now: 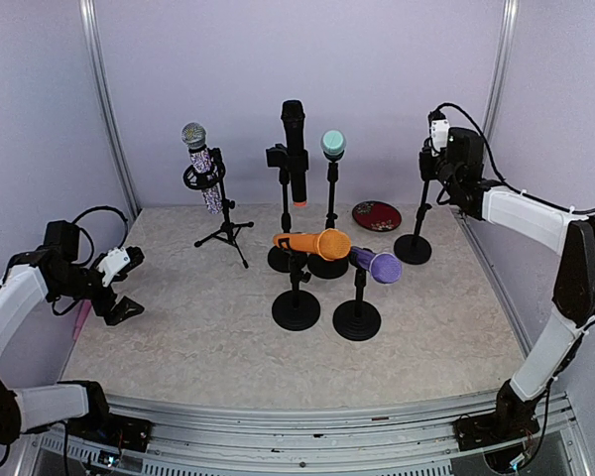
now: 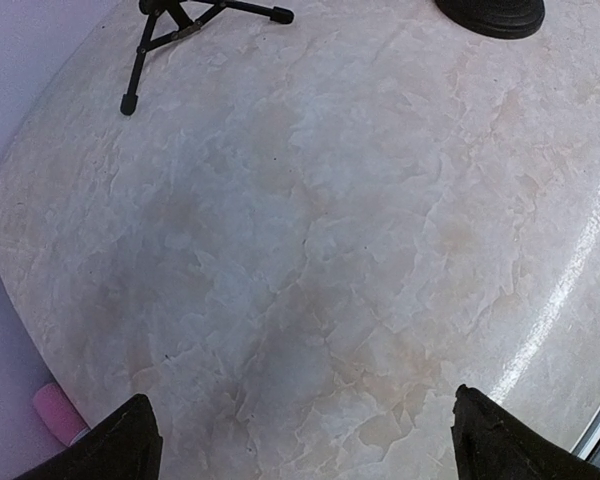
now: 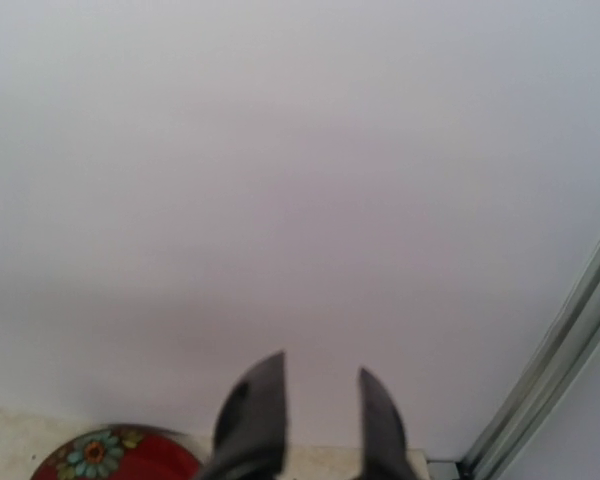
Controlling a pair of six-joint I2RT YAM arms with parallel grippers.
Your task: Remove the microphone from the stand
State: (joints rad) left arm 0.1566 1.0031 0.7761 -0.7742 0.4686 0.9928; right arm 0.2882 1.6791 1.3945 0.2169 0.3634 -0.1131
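We judge the purple microphone (image 1: 377, 265), lying tilted in the clip of its round stand (image 1: 357, 319) near the middle of the table (image 1: 178, 327), as light, stiff and smooth; its handle behind the head is a good place to hold. The right gripper (image 3: 320, 410) is raised high by the rightmost stand (image 1: 414, 248), facing the wall (image 3: 300, 150), fingertips slightly apart; whether something is held lower, we cannot tell. The left gripper (image 2: 300, 445) hovers low at the left side, jaws wide and empty.

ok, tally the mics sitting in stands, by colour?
Silver microphone: 1
Black microphone: 1
Teal-headed microphone: 1
Orange microphone: 1
Purple microphone: 1
Total: 5
Far-right stand: top hidden, cannot tell.
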